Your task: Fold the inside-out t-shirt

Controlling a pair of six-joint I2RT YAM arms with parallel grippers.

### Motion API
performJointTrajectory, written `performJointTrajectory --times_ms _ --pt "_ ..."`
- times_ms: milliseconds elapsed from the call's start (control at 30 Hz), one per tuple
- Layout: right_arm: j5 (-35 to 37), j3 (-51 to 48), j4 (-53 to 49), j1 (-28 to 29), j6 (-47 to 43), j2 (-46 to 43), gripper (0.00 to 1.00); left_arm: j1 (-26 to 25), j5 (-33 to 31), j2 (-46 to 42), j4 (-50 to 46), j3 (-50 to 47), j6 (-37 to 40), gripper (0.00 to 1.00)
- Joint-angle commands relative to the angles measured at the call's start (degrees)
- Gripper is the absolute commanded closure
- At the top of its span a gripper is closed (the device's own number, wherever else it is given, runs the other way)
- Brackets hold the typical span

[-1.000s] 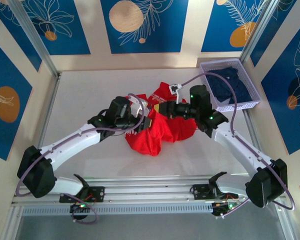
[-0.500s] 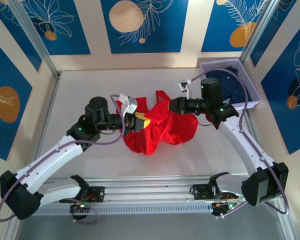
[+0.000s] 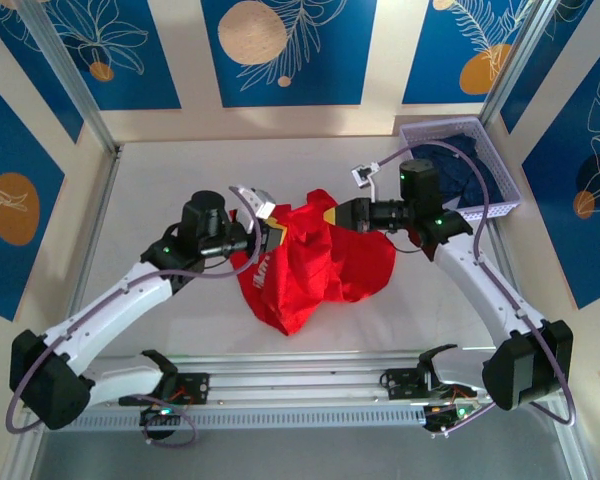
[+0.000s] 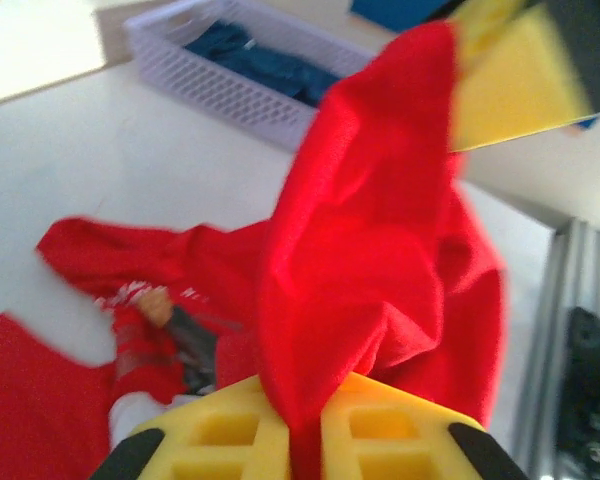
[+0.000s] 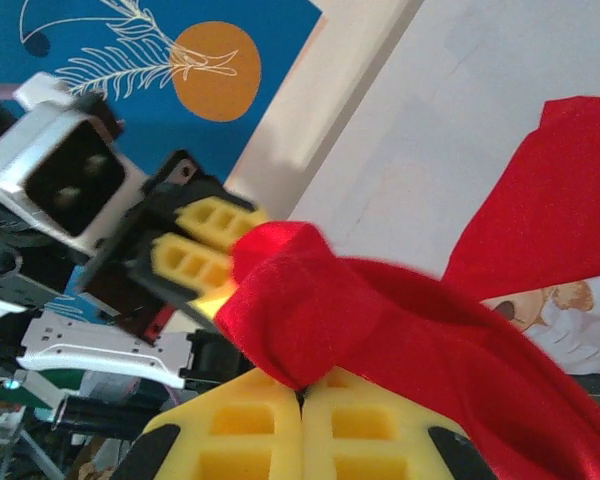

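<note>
Your bright red soft cloth t-shirt [image 3: 320,268] is bunched mid-table, slung between both grippers. The left gripper [image 3: 271,236] has its pads clamped on a fold at the shirt's 10 o'clock edge, and the right gripper [image 3: 332,215] is pinched tight on the 1 o'clock edge. A pale lilac plastic mesh basket [image 3: 492,210] of navy clothes [image 3: 472,160] sits at 2 o'clock.

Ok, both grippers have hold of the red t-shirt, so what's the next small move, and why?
Probably ease the left gripper and the right gripper apart sideways. Both are shut on the t-shirt close together, so the cloth hangs bunched and creased between them; spreading should pull the held edge straight for folding.
</note>
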Motion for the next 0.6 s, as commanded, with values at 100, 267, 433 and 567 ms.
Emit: performJointTrajectory --times_ms 100,267,433,567 --pt "-2.2 -1.4 10.1 2.8 7.0 2.3 1.0 0.2 -12.3 1.0 -6.1 3.7 0.8 0.59" --pt "-1.5 -0.4 11.0 3.9 7.8 4.3 1.0 -2.2 -17.0 -4.0 -5.9 1.4 0.9 0.48" --pt "-1.0 0.4 10.2 4.0 7.3 5.0 1.0 -6.2 -14.5 -5.5 -7.0 1.5 3.7 0.48" --pt "-0.6 0.6 9.6 4.4 7.0 5.0 1.0 -9.0 -12.2 -2.2 -8.2 3.6 6.1 0.53"
